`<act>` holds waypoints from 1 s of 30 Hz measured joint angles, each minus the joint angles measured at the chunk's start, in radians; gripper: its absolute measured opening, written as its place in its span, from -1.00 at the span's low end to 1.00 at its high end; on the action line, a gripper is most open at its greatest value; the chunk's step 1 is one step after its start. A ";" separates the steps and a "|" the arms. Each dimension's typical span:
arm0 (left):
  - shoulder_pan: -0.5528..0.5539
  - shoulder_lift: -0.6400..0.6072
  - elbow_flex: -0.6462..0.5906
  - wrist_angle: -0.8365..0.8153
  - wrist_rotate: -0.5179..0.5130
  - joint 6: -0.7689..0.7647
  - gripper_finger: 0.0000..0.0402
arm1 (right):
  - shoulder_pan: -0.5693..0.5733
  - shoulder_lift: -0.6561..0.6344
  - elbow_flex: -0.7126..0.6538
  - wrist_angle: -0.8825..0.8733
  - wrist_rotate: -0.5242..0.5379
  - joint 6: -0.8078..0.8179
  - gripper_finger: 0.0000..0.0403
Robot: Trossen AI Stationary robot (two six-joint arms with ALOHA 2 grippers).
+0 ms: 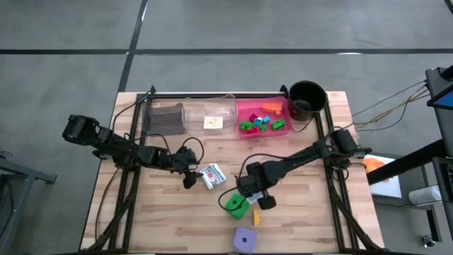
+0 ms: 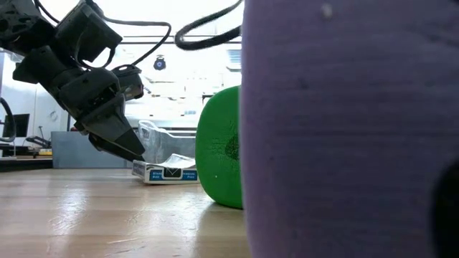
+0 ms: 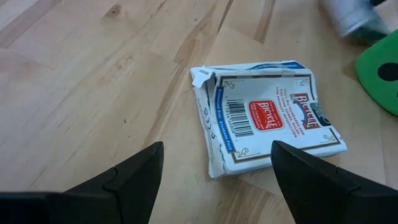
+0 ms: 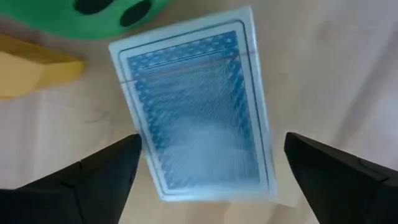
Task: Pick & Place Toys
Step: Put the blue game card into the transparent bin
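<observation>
Looks like we're at the reach-in-and-grab stage for both arms, with nothing picked up yet.

The left tool (image 1: 190, 178) is down low over the worktop (image 1: 163, 219) with its fingers (image 3: 134, 171) partly open and nothing between them. Its target seems to be the white card box (image 3: 267, 118), the one with the red label and barcode. That box lies flat just ahead of the fingertips and a bit toward one finger. It isn't between them yet, and one flap corner is torn and sticking up. The green die (image 3: 380, 68) sits just past the far end of the box.

The right tool (image 1: 258, 195) is spread wide and also holding nothing. It hovers right over a second pack, the blue-backed card pack (image 4: 193, 106), which lies flat on the wood between the two fingers. The same green die is just beyond the far end of that pack, and a yellow brick is off to one side. The purple die (image 1: 244, 241) sits a little further out, on the near side of the worktop.

My guess for the next moves:
- Left: nudge forward so the box is centred between the fingers, then close across its narrow side.
- Right: drop straight down and squeeze.

Flat packs give very little edge to grab, so I'd expect some slipping.

The pink tray (image 1: 244, 106) of bricks is well away from both tools, at the back.
</observation>
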 joint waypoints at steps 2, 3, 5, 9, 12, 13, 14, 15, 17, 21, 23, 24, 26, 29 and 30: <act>0.000 0.000 0.000 0.000 0.000 0.000 0.49 | 0.002 0.033 0.003 -0.008 -0.015 -0.001 0.96; 0.000 0.000 0.000 0.000 0.000 0.000 0.49 | 0.004 0.054 0.006 -0.017 0.001 -0.008 0.96; 0.000 0.000 0.000 -0.001 0.000 0.000 0.49 | 0.004 0.087 0.010 -0.013 0.002 -0.011 0.97; 0.000 0.000 0.000 0.001 0.000 0.000 0.49 | 0.004 0.138 0.029 -0.025 0.015 -0.015 0.98; 0.000 0.000 0.000 -0.001 0.000 0.000 0.49 | 0.008 0.140 0.030 -0.027 0.024 -0.015 0.91; 0.000 0.000 -0.001 -0.002 0.000 0.000 0.49 | 0.010 0.134 0.029 -0.028 0.025 -0.014 0.86; 0.000 0.000 -0.001 0.000 0.000 0.000 0.49 | 0.014 0.126 0.026 -0.027 0.026 -0.014 0.79; 0.000 0.000 -0.001 0.000 0.000 0.000 0.49 | 0.018 0.116 0.026 -0.030 0.027 -0.010 0.70; 0.000 0.000 -0.001 0.000 0.000 0.000 0.49 | 0.028 0.087 0.024 -0.036 0.031 0.006 0.50; 0.000 0.000 -0.001 0.001 0.000 0.000 0.49 | 0.048 0.029 0.017 -0.067 0.037 0.053 -0.03; 0.000 0.000 0.000 0.000 0.000 0.000 0.49 | 0.055 -0.007 0.017 -0.086 0.037 0.075 -0.36; 0.000 0.000 -0.001 0.000 0.000 0.000 0.49 | 0.059 -0.028 0.017 -0.095 0.043 0.083 -0.53; 0.000 0.000 0.000 0.001 0.000 0.000 0.49 | 0.064 -0.067 0.019 -0.128 0.083 0.097 -0.73; 0.000 0.000 0.000 0.000 0.000 0.000 0.49 | 0.068 -0.115 0.018 -0.137 0.136 0.106 -0.70; 0.000 0.000 0.000 -0.001 0.000 0.000 0.49 | 0.068 -0.137 0.018 -0.137 0.147 0.105 -0.70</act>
